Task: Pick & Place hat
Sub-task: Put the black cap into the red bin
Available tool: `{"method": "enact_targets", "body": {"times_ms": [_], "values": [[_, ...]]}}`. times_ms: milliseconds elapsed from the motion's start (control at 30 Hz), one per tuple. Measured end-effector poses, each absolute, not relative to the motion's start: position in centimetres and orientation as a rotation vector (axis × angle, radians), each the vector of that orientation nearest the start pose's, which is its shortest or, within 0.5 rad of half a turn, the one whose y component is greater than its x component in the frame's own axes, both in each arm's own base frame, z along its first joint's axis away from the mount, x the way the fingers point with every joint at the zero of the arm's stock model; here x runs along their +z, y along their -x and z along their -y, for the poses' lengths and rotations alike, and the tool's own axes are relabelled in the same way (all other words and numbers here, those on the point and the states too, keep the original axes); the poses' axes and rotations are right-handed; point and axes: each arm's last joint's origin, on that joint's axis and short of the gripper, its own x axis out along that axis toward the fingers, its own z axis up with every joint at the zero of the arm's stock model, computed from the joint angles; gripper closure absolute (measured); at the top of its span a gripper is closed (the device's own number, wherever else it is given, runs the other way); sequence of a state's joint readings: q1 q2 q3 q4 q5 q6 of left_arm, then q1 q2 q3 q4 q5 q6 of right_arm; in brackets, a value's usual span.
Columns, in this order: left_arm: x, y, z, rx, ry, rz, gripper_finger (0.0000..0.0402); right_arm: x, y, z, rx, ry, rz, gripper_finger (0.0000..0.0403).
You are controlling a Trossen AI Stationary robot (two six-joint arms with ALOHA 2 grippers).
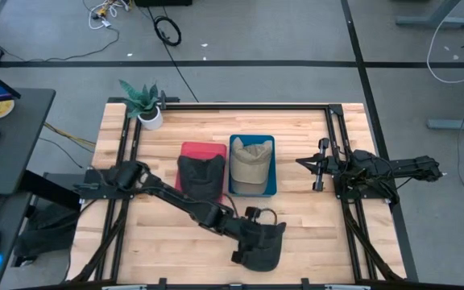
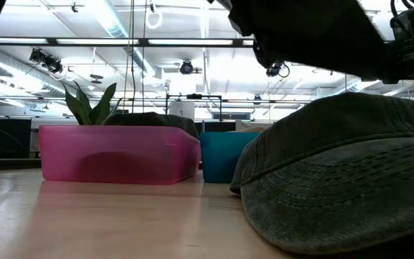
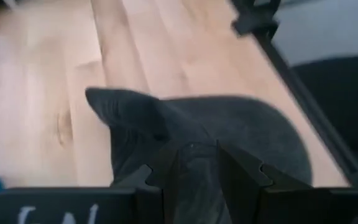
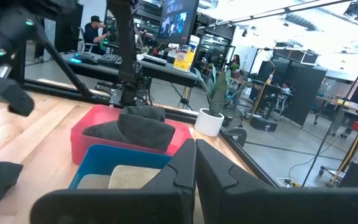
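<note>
- The left end effector (image 1: pixel 252 235) reaches out to about 6 o'clock on the tabletop (image 1: pixel 312 234), near the front edge, and sits over a dark grey hat (image 1: pixel 263 246).
- In the left wrist view its fingers (image 3: pixel 241 171) are part open over the dark grey hat (image 3: pixel 229 134), not yet gripping the fabric.
- The dark grey hat (image 2: pixel 343 173) lies on the wood, its brim filling the near right of the low view; whether any of it is lifted off the surface cannot be told.
- A pink bin (image 1: pixel 202 151) sits near the centre of the tabletop, and a second dark hat (image 1: pixel 200 175) lies in it, drooping over its front edge.
- Touching the pink bin at its 3 o'clock side is a blue bin (image 1: pixel 235 145) with a tan hat (image 1: pixel 250 163) lying inside.
- In the low view the pink bin (image 2: pixel 113 153) and blue bin (image 2: pixel 221 152) stand side by side behind the dark grey hat.
- A small potted plant (image 1: pixel 145 106) in a white pot stands at about 10 o'clock, at the far-left corner.
- The right end effector (image 1: pixel 316 167) waits at 3 o'clock, well apart from the bins, pointing toward them; its fingers (image 4: pixel 185 168) are pressed together with nothing between them.
- The right wrist view looks past them to the blue bin (image 4: pixel 98 163), the pink bin (image 4: pixel 92 127) and the potted plant (image 4: pixel 213 102).
</note>
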State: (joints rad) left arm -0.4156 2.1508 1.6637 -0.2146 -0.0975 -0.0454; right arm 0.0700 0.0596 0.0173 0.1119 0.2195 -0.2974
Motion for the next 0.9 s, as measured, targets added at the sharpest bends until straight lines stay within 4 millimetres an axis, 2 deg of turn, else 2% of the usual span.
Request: {"method": "enact_targets", "body": {"times_ms": [167, 467, 800, 900], "values": [[20.4, -44.9, 19.3, -0.216, -0.168, -0.777, 0.0291, 17.6, -10.0, -0.1, -0.159, 0.286, 0.050, 0.0389], [20.3, -44.7, 19.6, -0.249, -0.147, -0.808, 0.0291, 17.6, -10.0, -0.1, -0.160, 0.286, 0.051, 0.0389], [17.9, -45.2, 19.4, -0.257, -0.103, -0.870, 0.0291, 17.6, -10.0, -0.1, -0.159, 0.286, 0.051, 0.0389], [17.8, -45.3, 19.1, -0.249, -0.101, -0.878, 0.0291, 17.6, -10.0, -0.1, -0.159, 0.286, 0.051, 0.0389]]}}
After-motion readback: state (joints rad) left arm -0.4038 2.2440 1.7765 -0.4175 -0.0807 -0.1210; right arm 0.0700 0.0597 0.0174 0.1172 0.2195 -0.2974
